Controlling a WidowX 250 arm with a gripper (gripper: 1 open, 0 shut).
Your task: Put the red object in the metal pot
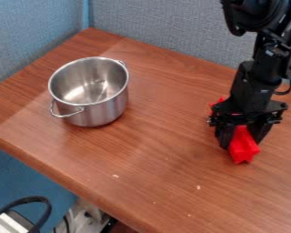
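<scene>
- We are seeing the red block lying on the table beneath the black gripper, well apart from the metal pot.
- The fingers are straddling its middle, apparently clamped on it.
- We are risking a slip on lifting if the pads are catching only the ridged top.
- We are also risking a snag on the pot's rim, since the long block is sticking out past the fingers at both ends.
</scene>
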